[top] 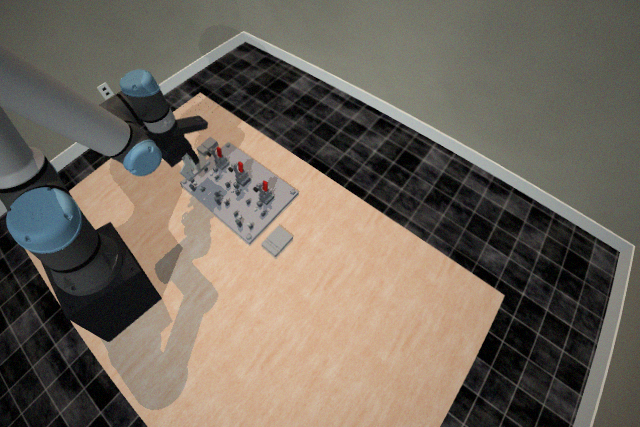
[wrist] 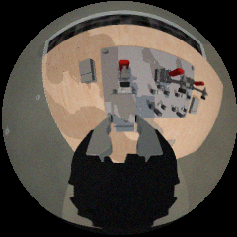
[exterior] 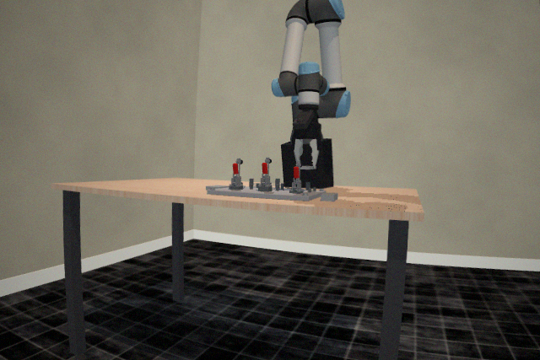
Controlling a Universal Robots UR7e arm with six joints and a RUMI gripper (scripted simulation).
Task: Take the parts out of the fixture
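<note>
The grey fixture plate point(top: 281, 196) point(exterior: 218, 190) point(wrist: 148, 56) lies on the wooden table point(top: 336, 308) and carries three red-handled clamps point(top: 265, 186) point(exterior: 235, 169) point(wrist: 124, 64). My gripper point(top: 192, 162) point(exterior: 305, 165) point(wrist: 123, 115) hangs over the plate's near-robot edge. It is shut on a flat grey part point(top: 189, 171) point(wrist: 123, 110) held a little above the plate. A second grey part point(top: 277, 240) point(exterior: 329, 196) point(wrist: 87, 70) lies flat on the table beside the plate. A third grey part point(top: 207, 145) point(wrist: 195, 104) sits at the plate's far corner.
The robot's black base point(top: 103, 288) point(exterior: 325, 159) stands at the table's edge behind the fixture. Small grey posts point(top: 238, 218) stick up from the plate around the clamps. The table's edges drop to a dark tiled floor point(top: 465, 195).
</note>
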